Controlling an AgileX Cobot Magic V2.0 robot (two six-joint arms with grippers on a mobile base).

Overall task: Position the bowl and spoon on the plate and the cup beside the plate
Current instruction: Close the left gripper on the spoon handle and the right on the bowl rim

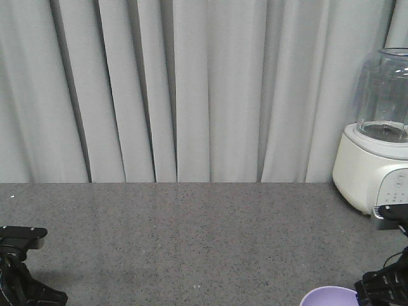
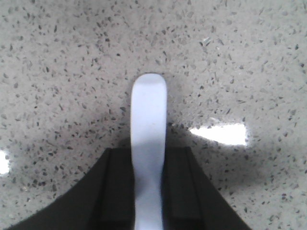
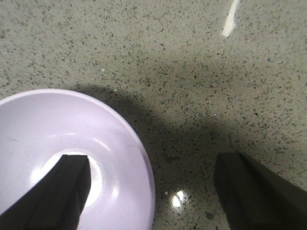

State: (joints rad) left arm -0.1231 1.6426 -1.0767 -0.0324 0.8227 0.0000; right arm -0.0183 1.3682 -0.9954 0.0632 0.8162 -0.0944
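Purple bowl (image 3: 48,124): right hand (image 3: 152,165) open, 1 finger inside, other outside. Left hand (image 2: 149,160) grips spoon (image 2: 149,120). Plate & cup not in view; prob. nothing placed yet.

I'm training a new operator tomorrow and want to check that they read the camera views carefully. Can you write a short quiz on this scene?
1. True or false: the left gripper has the spoon between its fingers.
2. Where do the right gripper fingers stand at the bowl? A: both inside. B: one inside, one outside the rim. C: both outside.
3. In the front-facing view, what stands at the far right of the table?

Key: 1 true. 2 B. 3 a white appliance with a clear jar.
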